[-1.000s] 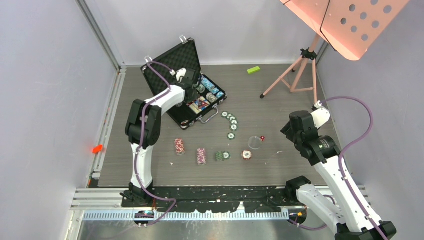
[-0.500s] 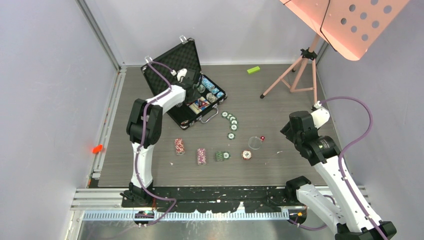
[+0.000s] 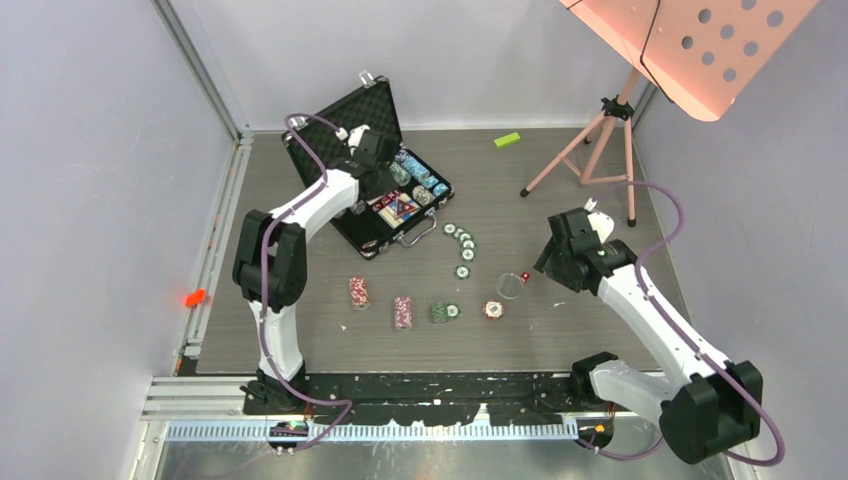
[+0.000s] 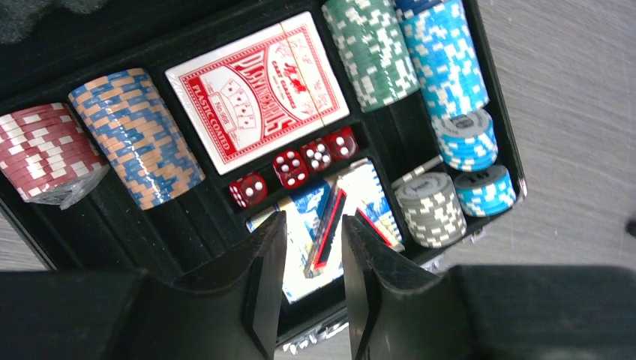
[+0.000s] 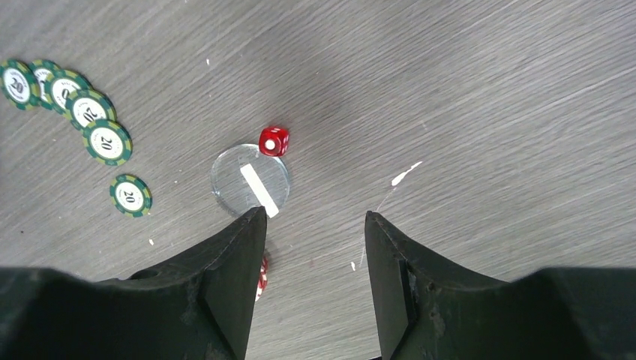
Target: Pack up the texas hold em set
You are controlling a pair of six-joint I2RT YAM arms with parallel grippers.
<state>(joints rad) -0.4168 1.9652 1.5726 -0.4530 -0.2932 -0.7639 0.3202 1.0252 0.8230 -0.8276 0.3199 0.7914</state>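
Currently small black foam-lined briefcase [image 3: 345,125] open at eleven o'clock on grey wood-grain table [image 3: 490,185], pale walls [image 3: 100,200] around. Inside, red-backed card deck [image 4: 259,90] reads "PLASTIC COATED"; loose green round chips [image 5: 109,141] read "20". Left gripper [image 4: 313,225] spread over case, right gripper [image 5: 315,217] spread over table, both empty.

1. A robotics lab test cell is shown.
2. A grey wood-grain table [image 3: 600,345] is enclosed by plain pale walls [image 3: 90,200] that are framed in aluminium profile [image 3: 200,70].
3. A left arm [image 3: 300,210] and a right arm [image 3: 650,320], both trailed by purple cables [image 3: 700,200], are bolted to a metal rail [image 3: 420,430] at the near edge.
4. A pink tripod stand [image 3: 600,150] with a perforated panel [image 3: 700,40] is set at the back right.
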